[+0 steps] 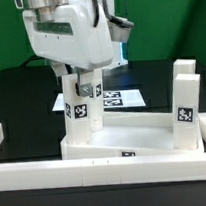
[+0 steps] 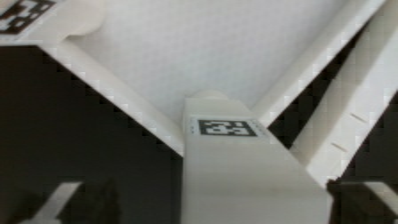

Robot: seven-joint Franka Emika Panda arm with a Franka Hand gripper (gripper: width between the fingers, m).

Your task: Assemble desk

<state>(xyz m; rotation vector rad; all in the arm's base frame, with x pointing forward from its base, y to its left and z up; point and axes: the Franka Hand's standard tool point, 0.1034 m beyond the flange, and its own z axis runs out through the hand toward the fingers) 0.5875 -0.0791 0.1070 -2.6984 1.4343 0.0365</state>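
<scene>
Two legs are seen upright on the tabletop (image 1: 134, 141): one leg (image 1: 79, 101) at the exterior view's left, between the gripper's open fingers, another leg (image 1: 187, 106) at the right. The left leg should be kept vertical, turned evenly, and seated fully.

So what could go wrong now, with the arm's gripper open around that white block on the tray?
1. The gripper is open around the leg near its top, so the long leg could tilt as it stands in the tabletop corner.
2. The wrist view shows the leg close to the tabletop's rim; it might catch there.
3. Another leg already stands at the exterior view's right; jolting the tabletop could shake it.
</scene>
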